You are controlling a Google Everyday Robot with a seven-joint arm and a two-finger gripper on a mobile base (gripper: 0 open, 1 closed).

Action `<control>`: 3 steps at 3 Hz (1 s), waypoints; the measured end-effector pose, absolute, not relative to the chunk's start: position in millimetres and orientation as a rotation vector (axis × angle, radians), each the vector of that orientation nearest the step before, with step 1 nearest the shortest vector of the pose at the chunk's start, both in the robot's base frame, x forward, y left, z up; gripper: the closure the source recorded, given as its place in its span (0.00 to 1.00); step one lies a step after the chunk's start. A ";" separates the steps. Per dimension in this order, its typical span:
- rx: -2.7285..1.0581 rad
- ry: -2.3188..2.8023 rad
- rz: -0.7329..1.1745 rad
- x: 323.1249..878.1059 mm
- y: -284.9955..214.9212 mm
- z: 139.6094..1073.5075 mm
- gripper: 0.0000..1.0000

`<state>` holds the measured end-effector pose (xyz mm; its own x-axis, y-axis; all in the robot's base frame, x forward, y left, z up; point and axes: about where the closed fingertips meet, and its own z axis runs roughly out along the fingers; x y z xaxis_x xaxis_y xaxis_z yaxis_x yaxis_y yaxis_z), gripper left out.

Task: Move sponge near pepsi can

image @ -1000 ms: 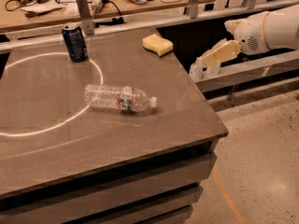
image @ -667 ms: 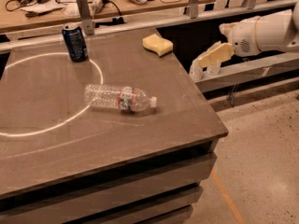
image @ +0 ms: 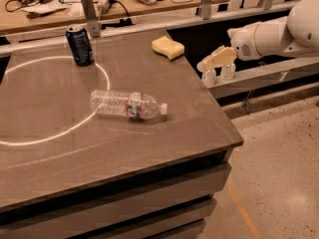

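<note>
The pale yellow sponge [image: 168, 47] lies flat near the table's far right edge. The dark blue pepsi can [image: 79, 45] stands upright at the far left, on the white circle line. My gripper [image: 203, 66] hangs off the table's right side, higher than the tabletop. It is to the right of the sponge and a little nearer the camera, pointing left, apart from the sponge and holding nothing that shows. The white arm [image: 279, 34] reaches in from the right.
A clear plastic bottle [image: 127, 104] with a red-green label lies on its side mid-table. A metal post [image: 89, 14] stands right behind the can. A cluttered wooden bench [image: 50, 16] runs along the back. A grey rail [image: 259, 73] lies under the gripper.
The gripper and arm have moved left, closer to the table's right edge and the sponge. The sponge, can and bottle have not moved.
</note>
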<state>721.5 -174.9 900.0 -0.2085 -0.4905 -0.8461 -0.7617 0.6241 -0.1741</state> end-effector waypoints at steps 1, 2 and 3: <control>-0.964 1.884 0.317 740.6 -167.3 893.6 0.00; -0.931 1.902 0.341 754.6 -154.7 885.0 0.00; -0.951 1.905 0.362 768.8 -125.6 877.6 0.00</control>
